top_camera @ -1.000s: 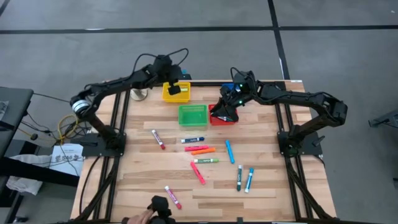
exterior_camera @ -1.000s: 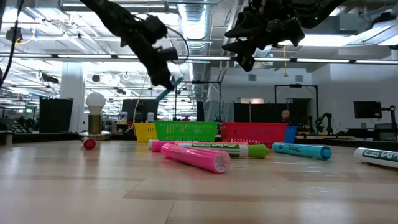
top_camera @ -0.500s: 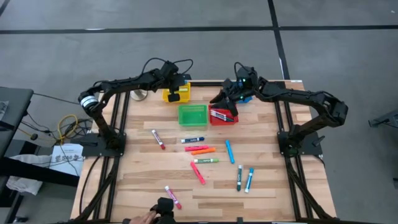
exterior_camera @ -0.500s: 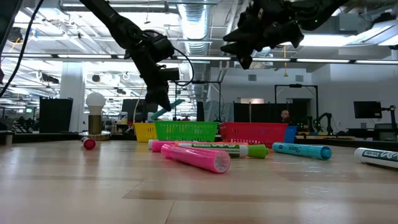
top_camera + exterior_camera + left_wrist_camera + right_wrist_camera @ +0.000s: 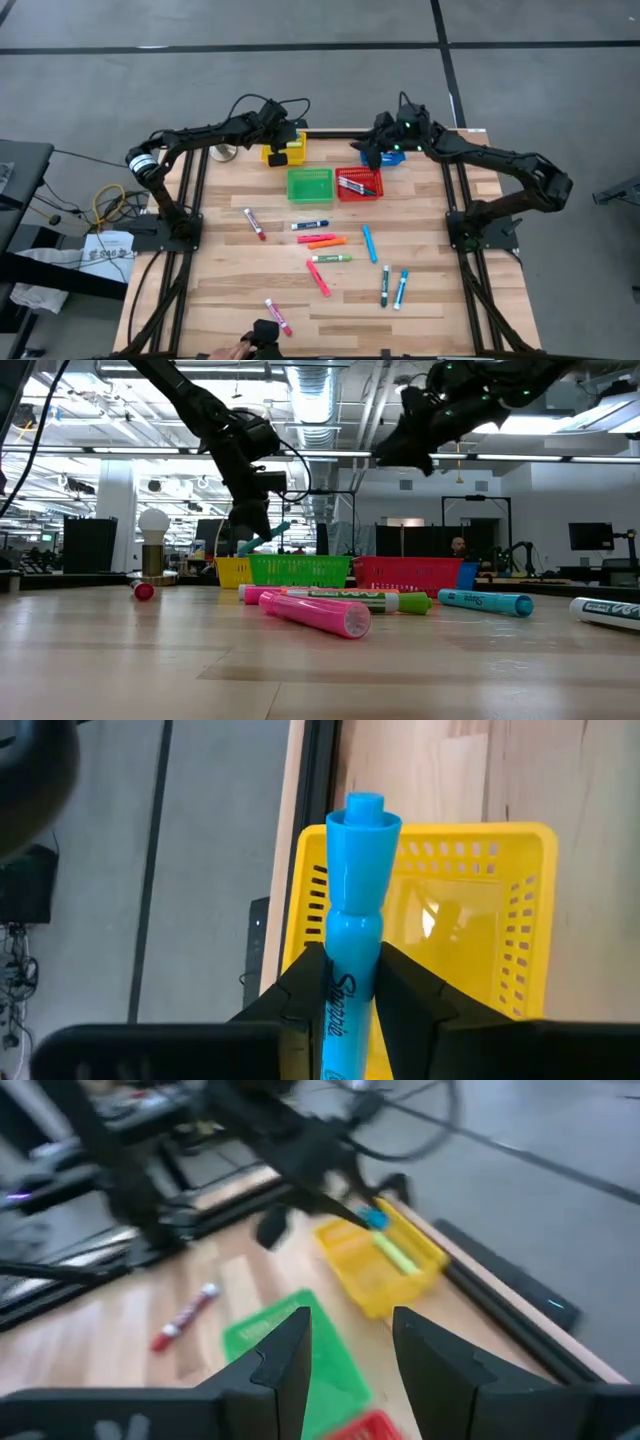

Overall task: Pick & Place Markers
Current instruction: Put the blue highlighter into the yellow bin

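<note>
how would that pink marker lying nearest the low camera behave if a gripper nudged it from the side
The pink marker is a round, smooth cylinder lying flat on the table, so a sideways nudge would probably set it rolling rather than sliding. It looks rigid and likely light, so it should not bend. Its glossy barrel may slip in a loose pinch.

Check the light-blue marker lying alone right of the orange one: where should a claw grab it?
Mid-barrel, coming straight down. The light-blue marker lies flat on the table, running near-to-far, so set the fingers across its width. It sits apart, leaving room either side.
</note>
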`<state>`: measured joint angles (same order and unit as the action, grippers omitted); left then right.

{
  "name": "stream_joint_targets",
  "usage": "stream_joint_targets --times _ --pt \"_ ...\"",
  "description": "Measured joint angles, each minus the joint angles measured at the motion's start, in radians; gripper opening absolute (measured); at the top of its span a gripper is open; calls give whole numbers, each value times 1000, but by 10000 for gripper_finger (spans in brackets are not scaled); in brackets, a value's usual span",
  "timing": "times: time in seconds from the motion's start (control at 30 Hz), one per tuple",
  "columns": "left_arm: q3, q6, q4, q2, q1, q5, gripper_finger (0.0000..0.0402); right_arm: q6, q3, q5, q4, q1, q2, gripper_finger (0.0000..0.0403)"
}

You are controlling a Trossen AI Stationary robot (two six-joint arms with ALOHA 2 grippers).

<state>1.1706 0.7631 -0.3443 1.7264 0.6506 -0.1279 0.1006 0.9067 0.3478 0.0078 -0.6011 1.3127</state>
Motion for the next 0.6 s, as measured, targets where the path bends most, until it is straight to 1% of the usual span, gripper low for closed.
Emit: stream_joint_targets --times 0.1,0.17,0.33,0.4,0.47,0.6 --pt "0 12 -4 0 0 2 66 27 -87 -94 20 16 -68 131" --pt "-1 24 -10 0 0 2 66 34 -156 -120 85 24 -122 131" --pt "-1 74 -28 5 -3 -5 66 60 -299 -119 254 26 -236 131" --pt "-2 102 -37 11 -11 -33 66 76 -343 -117 291 30 -268 131" --pt "-2 126 -40 16 -21 -55 66 87 -377 -116 311 32 -292 131" --pt "-2 139 -57 41 -49 -69 66 93 -416 -115 321 38 -308 131"
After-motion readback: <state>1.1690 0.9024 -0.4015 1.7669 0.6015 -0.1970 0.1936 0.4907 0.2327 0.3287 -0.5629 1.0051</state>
